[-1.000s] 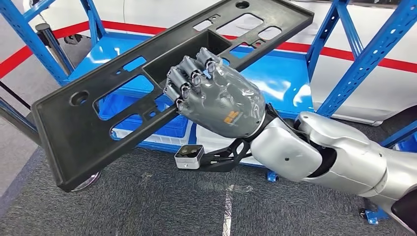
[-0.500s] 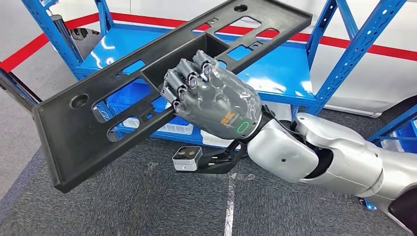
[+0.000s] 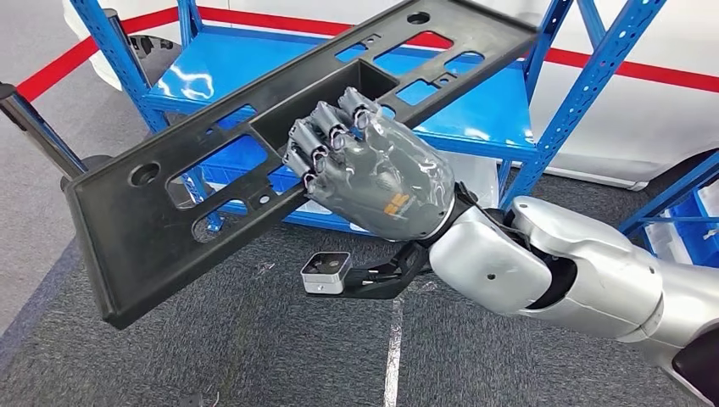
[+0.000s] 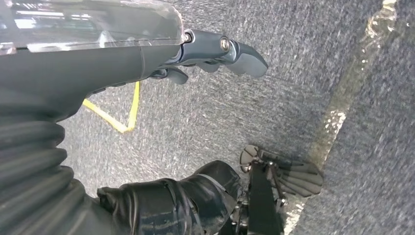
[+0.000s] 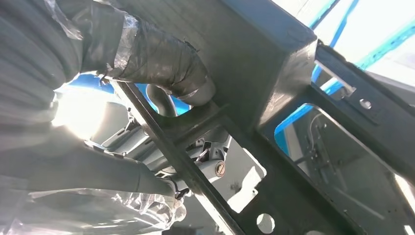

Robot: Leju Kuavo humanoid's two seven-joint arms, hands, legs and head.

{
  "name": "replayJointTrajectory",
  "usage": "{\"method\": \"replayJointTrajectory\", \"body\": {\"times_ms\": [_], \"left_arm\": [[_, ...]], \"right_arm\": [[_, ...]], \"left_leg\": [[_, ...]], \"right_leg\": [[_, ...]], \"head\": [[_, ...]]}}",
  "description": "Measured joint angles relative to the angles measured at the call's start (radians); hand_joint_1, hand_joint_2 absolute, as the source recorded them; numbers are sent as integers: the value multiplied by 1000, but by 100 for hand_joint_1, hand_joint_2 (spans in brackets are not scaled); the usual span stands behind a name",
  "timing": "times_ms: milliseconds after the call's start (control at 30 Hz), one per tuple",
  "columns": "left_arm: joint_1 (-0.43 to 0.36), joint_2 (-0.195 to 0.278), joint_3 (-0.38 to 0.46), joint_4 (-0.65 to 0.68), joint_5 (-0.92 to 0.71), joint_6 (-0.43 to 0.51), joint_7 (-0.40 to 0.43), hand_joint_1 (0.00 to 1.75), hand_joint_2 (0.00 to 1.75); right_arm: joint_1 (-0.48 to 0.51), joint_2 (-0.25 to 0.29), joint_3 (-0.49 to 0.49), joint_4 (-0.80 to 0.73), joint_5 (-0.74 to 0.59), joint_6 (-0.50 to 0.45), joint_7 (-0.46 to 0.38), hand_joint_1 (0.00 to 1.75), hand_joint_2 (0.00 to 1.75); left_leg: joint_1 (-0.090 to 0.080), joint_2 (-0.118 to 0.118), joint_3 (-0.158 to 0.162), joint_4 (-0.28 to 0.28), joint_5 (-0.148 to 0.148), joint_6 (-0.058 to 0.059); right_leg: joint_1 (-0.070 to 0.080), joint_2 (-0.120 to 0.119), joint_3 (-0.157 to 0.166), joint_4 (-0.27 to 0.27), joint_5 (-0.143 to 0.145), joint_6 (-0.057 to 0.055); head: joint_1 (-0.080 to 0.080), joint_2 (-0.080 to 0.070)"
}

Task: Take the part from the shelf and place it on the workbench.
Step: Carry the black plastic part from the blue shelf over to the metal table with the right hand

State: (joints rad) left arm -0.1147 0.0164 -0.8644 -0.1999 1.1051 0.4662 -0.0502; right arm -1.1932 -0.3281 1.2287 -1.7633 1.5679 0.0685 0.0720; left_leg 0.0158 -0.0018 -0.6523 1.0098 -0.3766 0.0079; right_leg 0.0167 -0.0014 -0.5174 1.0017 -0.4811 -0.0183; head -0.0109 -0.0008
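Underfoot: grey speckled carpet floor point(image 3: 254, 348), with a pale worn strip point(image 3: 392, 356) running along it and a thin yellow line point(image 4: 117, 120) seen from the left wrist.
Room: a red barrier belt is strung above the floor in front of a white car behind the shelf.
Shelf: blue metal rack point(image 3: 585, 93) with perforated uprights and a glossy blue deck point(image 3: 475, 114); a blue bin point(image 3: 246, 165) sits on a lower level, glimpsed through the part's openings.
Part: long black plastic panel point(image 3: 136, 237) with a raised rim, round holes and rectangular cut-outs, plus a deeper box-shaped recess near its middle; it is held in the air, tilted, one end low over the carpet and the other high in front of the shelf deck.
Right hand: grey hand point(image 3: 373, 174) under a clear wrap, fingers curled over the panel's near rail beside the recess, thumb point(image 5: 161, 63) pressed against the underside; it grips the part firmly.
Left hand: hangs over the carpet point(image 4: 215, 51), fingers loosely extended, nothing in it.
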Motion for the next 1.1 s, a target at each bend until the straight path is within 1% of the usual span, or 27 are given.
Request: {"method": "replayJointTrajectory", "body": {"times_ms": [33,100,133,200,233,267,300,333,367,400,433,467,533,567,600,633,700,733,767,800,833,900,933,967,1033,1067,1100], "left_arm": [[-1,1,0,0,0,0,0,0,175],[-1,2,0,0,1,1,1,0,175],[0,3,0,0,1,1,1,0,175],[3,3,0,0,1,0,3,0,175],[4,3,0,0,1,0,3,0,175],[4,3,0,0,1,0,4,0,175],[3,3,0,0,1,0,4,0,175],[2,4,0,0,1,0,4,0,175],[2,5,-1,0,1,0,4,0,175],[1,5,-1,0,1,0,5,0,175],[1,5,-1,0,1,0,5,0,175],[1,5,-1,0,1,-1,6,0,175],[0,5,-2,0,-8,-3,17,0,175],[-1,4,-5,0,-23,-5,34,0,175],[-1,3,-11,0,-42,-6,57,0,175],[-2,1,-22,0,-69,-5,84,0,175],[-2,-4,-47,0,-110,5,119,0,175],[-2,-8,-59,0,-122,9,127,0,175],[-2,-11,-68,0,-128,13,130,0,175],[-2,-13,-75,0,-130,14,131,0,175],[-2,-15,-82,0,-130,14,131,0,175],[-3,-25,-94,-1,-131,14,131,0,175],[-4,-30,-98,-1,-131,14,131,0,175],[-4,-35,-102,-1,-131,13,131,0,175],[-5,-38,-109,-1,-131,14,132,0,175],[-6,-37,-113,-1,-131,15,132,0,175],[-6,-38,-119,0,-131,15,133,0,175]], "right_arm": [[-1,0,0,0,0,0,0,175,175],[-1,1,0,0,0,0,0,175,175],[0,2,0,1,0,0,0,175,175],[1,4,0,1,0,0,0,175,175],[3,4,0,2,0,0,0,175,175],[6,5,0,2,0,0,1,175,175],[8,5,0,3,0,0,1,175,175],[11,5,0,4,0,0,1,175,175],[13,5,0,4,-1,0,2,175,175],[13,5,0,5,-1,0,2,175,175],[13,6,0,7,-1,0,2,175,175],[14,6,0,8,-1,0,3,175,175],[15,7,0,11,-2,0,3,175,175],[16,7,0,13,-2,2,4,175,175],[16,7,0,15,-2,6,4,175,175],[16,7,0,17,-2,11,6,175,175],[18,6,0,18,-1,25,10,175,175],[20,4,0,18,-1,30,12,175,175],[23,3,0,18,-1,34,12,175,175],[25,2,0,18,-1,36,12,175,175],[27,0,0,18,-1,37,13,175,175],[26,-1,0,18,-2,37,15,175,175],[24,-1,-1,18,-1,37,16,175,175],[22,-2,-2,18,-1,37,17,175,175],[20,-3,-2,18,-1,37,19,175,175],[19,-3,-2,17,-1,38,19,175,175],[19,-2,-2,17,-1,38,20,175,175]], "left_leg": [[0,-1,-3,-4,3,-5],[-3,-3,-18,14,-26,-15],[-3,-3,-35,58,-69,-20],[0,-3,-68,179,-156,-28],[2,-3,-81,242,-184,-31],[3,-2,-75,265,-178,-34],[3,-2,-60,263,-160,-36],[5,-2,-22,226,-132,-40],[5,-3,25,164,-118,-44],[4,-4,63,109,-116,-47],[3,-6,94,57,-118,-43],[1,-8,102,39,-128,-36],[2,-10,94,35,-126,-16],[2,-9,88,36,-120,-9],[4,-7,81,35,-113,0],[4,-6,72,35,-104,9],[-3,-4,54,37,-90,20],[-8,-4,44,38,-83,23],[-13,-4,36,39,-77,24],[-18,-5,29,40,-71,24],[-25,-6,23,40,-65,24],[-30,-6,15,35,-52,22],[-28,-4,13,30,-43,19],[-21,-3,11,24,-34,14],[-15,-1,10,6,-14,6],[-16,-2,9,-1,-15,3],[-19,-3,4,6,-32,-1]], "right_leg": [[-3,-2,-2,-12,13,-4],[-12,-7,-8,-35,36,-10],[-17,-9,-18,-44,50,-11],[-18,-10,-43,-40,67,-10],[-18,-11,-61,-34,75,-9],[-19,-11,-78,-27,82,-6],[-21,-11,-92,-20,87,-4],[-24,-11,-111,-8,92,0],[-25,-11,-127,2,96,5],[-25,-11,-139,12,98,9],[-25,-11,-151,23,103,14],[-23,-11,-157,28,109,19],[-22,-9,-163,33,119,28],[-23,-6,-170,42,108,32],[-24,-4,-179,62,85,36],[-26,-2,-196,109,45,41],[-25,-1,-232,245,-44,45],[-23,-1,-241,304,-72,43],[-19,-1,-234,324,-76,39],[-13,0,-208,302,-64,30],[-5,0,-164,243,-40,16],[13,3,-70,94,-10,-26],[21,2,-41,41,0,-42],[27,1,-27,11,5,-53],[32,-5,-20,-22,36,-59],[30,-7,-17,-44,56,-61],[24,-10,-15,-65,75,-63]], "head": [[1,0],[1,0],[0,0],[-2,0],[-3,0],[-3,0],[-3,0],[-3,0],[-5,0],[-5,0],[-6,0],[-6,0],[-4,0],[-3,0],[-1,0],[2,0],[7,0],[7,0],[8,0],[9,0],[9,0],[5,0],[2,0],[1,0],[4,0],[5,0],[5,0]]}}
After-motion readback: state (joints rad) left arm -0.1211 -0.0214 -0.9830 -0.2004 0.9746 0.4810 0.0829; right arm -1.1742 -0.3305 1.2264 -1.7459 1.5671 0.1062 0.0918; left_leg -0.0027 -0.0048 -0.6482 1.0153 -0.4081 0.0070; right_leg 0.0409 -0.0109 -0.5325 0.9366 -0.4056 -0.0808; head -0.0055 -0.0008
